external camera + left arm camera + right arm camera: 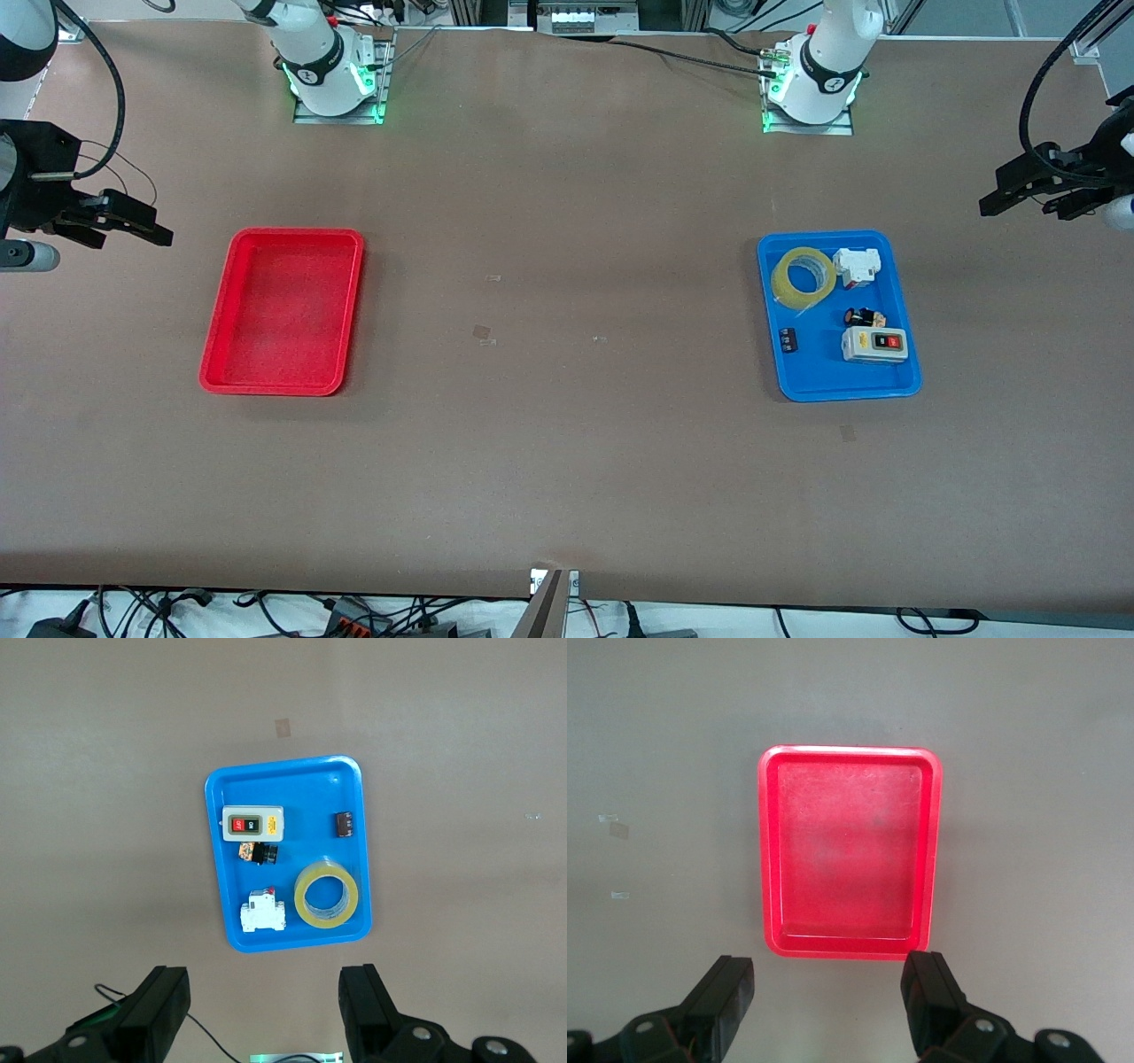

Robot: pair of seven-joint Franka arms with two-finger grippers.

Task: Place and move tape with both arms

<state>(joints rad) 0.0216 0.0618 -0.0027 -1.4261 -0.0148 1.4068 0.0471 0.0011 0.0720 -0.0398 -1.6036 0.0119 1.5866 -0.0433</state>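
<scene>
The brown table [567, 443] stretches wide under me, and my two arms hang high at its ends, neither one over a tray. Toward my right arm's end lies the red tray [217, 354], bare inside; toward my left arm's end lies the blue tray [912, 381], which carries everything else. My right gripper [133, 223] waits in the air just off the red tray's end, jaws spread wide with nothing between them; my left gripper [1032, 190] hovers off the blue tray's end, jaws equally released and empty. In the blue tray, the tape [803, 277] lies flat in the corner farthest from the front camera, touching or almost touching the tray's wall. Just beside it sits a white breaker block [858, 265]; nearer the camera are the grey switch box [874, 345], a small black-and-yellow push button [865, 316] and a tiny dark chip [788, 338]. I judge the tape light, stiff as a hoop yet smooth and a bit slippery, so I would drop one finger into its hollow centre and one outside, pinching the wall on the side away from the breaker; a loose tail may trail from its edge, though I cannot be sure
</scene>
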